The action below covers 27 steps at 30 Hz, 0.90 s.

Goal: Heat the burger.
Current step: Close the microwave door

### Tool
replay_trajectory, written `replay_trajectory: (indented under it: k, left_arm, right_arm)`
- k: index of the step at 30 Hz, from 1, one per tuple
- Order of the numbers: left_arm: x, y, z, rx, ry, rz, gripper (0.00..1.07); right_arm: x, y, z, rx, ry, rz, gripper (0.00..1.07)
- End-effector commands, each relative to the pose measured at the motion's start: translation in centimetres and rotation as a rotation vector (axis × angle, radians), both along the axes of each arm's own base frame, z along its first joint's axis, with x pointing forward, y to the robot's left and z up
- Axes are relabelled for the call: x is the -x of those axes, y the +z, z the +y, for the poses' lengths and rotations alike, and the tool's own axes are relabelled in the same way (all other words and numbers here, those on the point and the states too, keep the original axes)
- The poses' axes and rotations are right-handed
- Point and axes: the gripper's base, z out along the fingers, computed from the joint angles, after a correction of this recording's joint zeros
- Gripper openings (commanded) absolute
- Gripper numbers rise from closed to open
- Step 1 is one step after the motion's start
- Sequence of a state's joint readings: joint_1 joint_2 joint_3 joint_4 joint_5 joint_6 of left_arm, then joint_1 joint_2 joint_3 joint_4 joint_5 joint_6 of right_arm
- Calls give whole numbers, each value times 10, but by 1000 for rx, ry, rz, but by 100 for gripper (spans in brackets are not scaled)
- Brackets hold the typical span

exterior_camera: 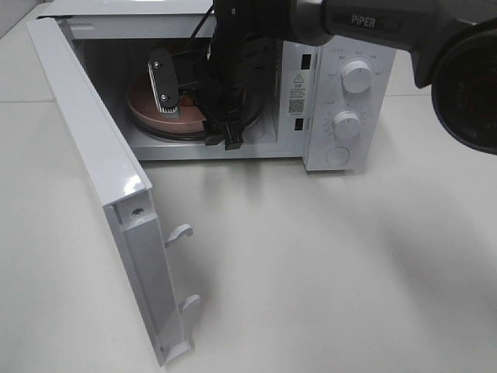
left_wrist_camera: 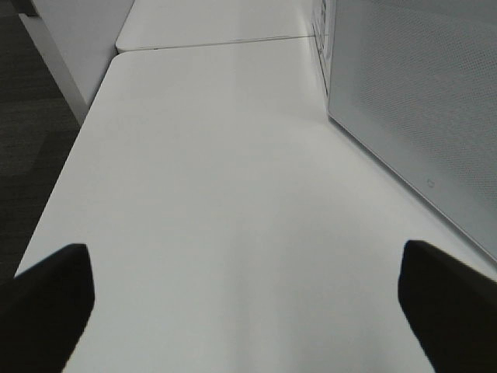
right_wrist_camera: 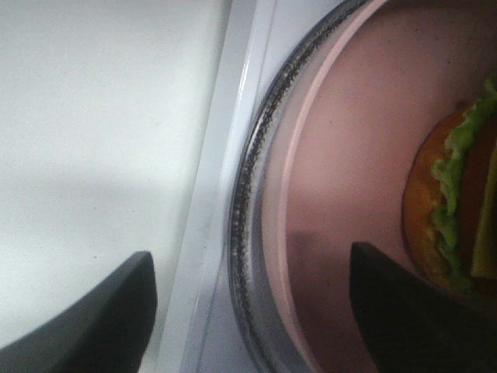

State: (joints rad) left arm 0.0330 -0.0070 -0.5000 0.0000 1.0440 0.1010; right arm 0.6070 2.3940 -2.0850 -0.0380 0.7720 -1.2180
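The burger [right_wrist_camera: 454,203], orange-brown bun with green lettuce, lies on a round pink plate [right_wrist_camera: 349,155] in the right wrist view. That plate [exterior_camera: 149,110] rests on the glass turntable [right_wrist_camera: 247,202] inside the open microwave [exterior_camera: 322,155]. My right gripper [right_wrist_camera: 248,311] is inside the cavity, open, its dark fingers either side of the plate's rim and not touching it. One grey finger [exterior_camera: 161,81] stands over the plate in the high view, where the arm hides most of the burger. My left gripper [left_wrist_camera: 248,311] is open over bare table, with nothing between its fingers.
The microwave door [exterior_camera: 97,159] swings out wide to the left, with two latch hooks [exterior_camera: 180,231] on its edge. Two white knobs [exterior_camera: 357,76] sit on the control panel. The door's mesh panel [left_wrist_camera: 419,116] stands close beside my left gripper. The table edge [left_wrist_camera: 58,194] drops to dark floor.
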Motion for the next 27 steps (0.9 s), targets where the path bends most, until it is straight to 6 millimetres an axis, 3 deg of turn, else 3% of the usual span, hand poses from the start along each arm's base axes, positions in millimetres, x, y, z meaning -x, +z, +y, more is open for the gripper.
replay_trajectory:
  k: [1,20,27]
  left_arm:
    - [2,0,-1,9,3,-25,101]
    - [2,0,-1,9,3,-25,101]
    - [2,0,-1,9,3,-25,101]
  right_arm:
    - [3,9,-1,15,19,9,71]
    - [10,20,-7,32,-5,60,72]
    - [24,24,-19,41,-13,120,72]
